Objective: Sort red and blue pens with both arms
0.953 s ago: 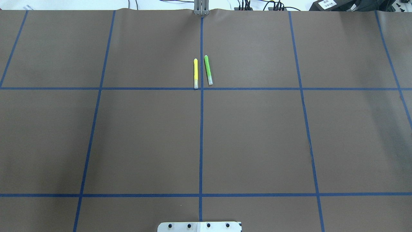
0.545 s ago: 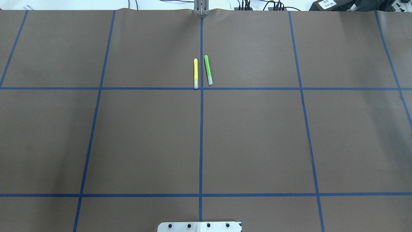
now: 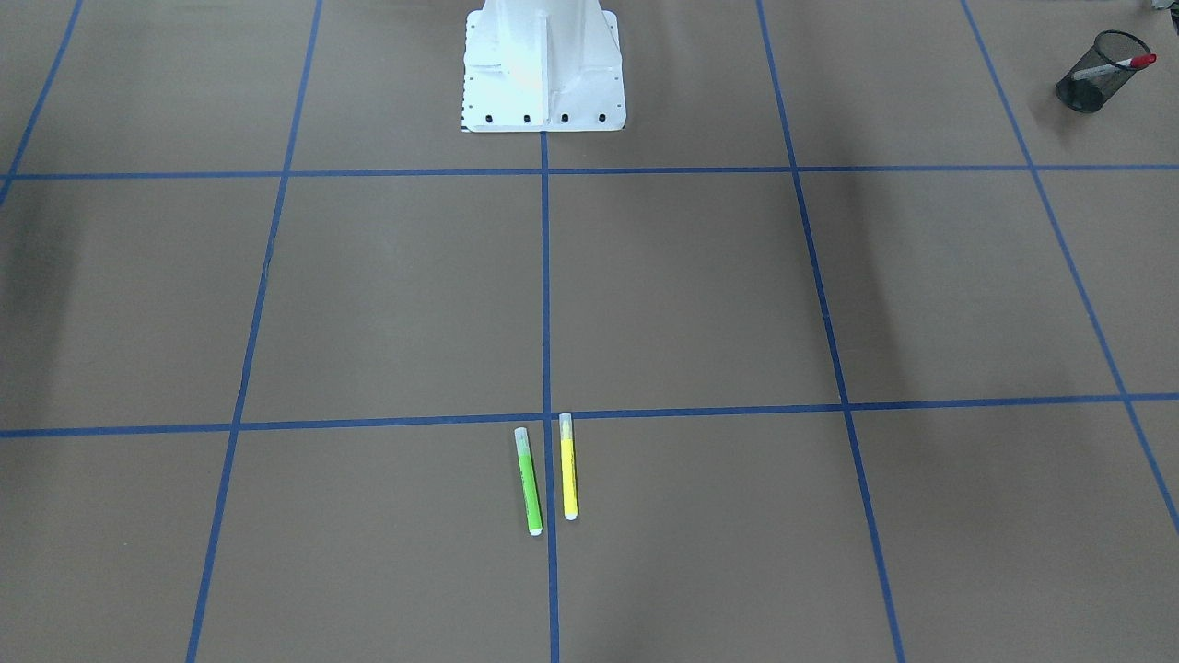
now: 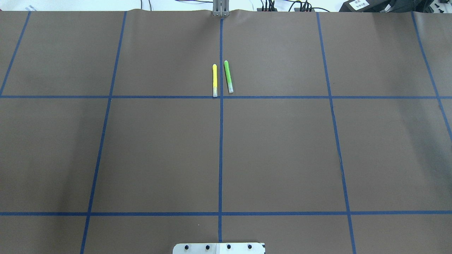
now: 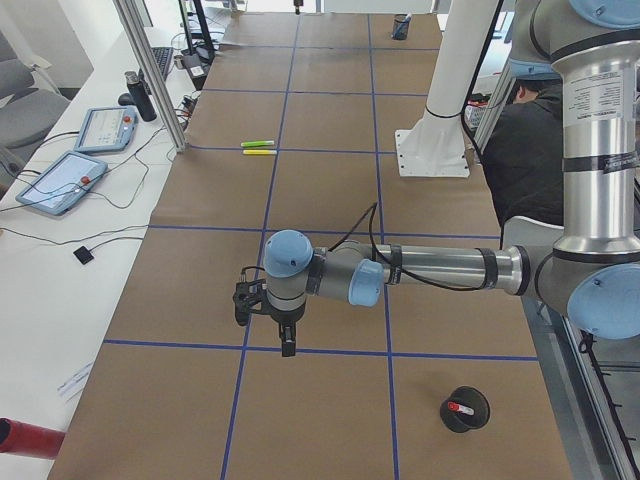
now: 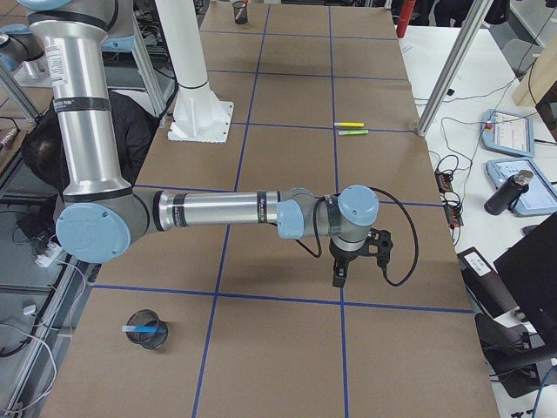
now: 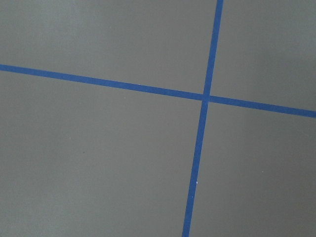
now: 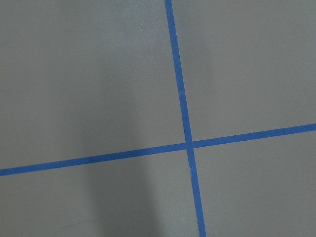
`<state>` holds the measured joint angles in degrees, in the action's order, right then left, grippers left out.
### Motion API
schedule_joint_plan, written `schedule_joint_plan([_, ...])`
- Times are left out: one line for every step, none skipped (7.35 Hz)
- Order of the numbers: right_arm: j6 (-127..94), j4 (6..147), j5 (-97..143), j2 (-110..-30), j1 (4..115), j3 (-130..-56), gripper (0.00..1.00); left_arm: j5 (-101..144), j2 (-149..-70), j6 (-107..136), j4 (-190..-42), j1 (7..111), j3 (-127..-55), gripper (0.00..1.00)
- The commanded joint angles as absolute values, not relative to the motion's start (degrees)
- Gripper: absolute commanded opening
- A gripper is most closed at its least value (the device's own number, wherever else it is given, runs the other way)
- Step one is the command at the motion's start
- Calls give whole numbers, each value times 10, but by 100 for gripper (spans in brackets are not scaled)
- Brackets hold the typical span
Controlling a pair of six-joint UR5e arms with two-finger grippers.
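Observation:
The red pen (image 3: 1131, 63) stands in a black mesh cup (image 3: 1096, 78) on the robot's left side; the exterior left view shows that red pen (image 5: 459, 409) from above in its cup (image 5: 466, 409). The blue pen (image 6: 144, 328) lies in another black mesh cup (image 6: 146, 327) on the robot's right side. My left gripper (image 5: 288, 342) and right gripper (image 6: 338, 277) hang well above the mat, far from both cups. They show only in the side views, and both are open. Both wrist views show only mat and tape.
A yellow marker (image 4: 214, 80) and a green marker (image 4: 228, 76) lie side by side at the far middle of the brown mat, astride the centre tape line. The white robot base (image 3: 543, 69) stands at the near edge. A person (image 5: 520, 140) sits behind the robot.

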<state>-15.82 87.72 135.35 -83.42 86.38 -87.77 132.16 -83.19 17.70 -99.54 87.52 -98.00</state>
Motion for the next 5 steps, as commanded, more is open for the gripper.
schedule_joint_plan([-163, 876, 1354, -834, 862, -878, 100, 1366, -830, 178, -991, 879, -992, 100])
schedule_joint_plan([-162, 875, 1353, -835, 862, -879, 100, 1368, -830, 180, -991, 878, -988, 100])
schedule_joint_plan([-156, 875, 1353, -835, 862, -879, 100, 1368, -831, 180, -992, 878, -987, 100])
schedule_joint_plan([-157, 875, 1353, -834, 862, -881, 100, 1368, -831, 180, -993, 877, -987, 100])
schedule_joint_plan([-156, 875, 1353, -835, 862, -878, 100, 1367, -835, 178, -992, 877, -984, 100])
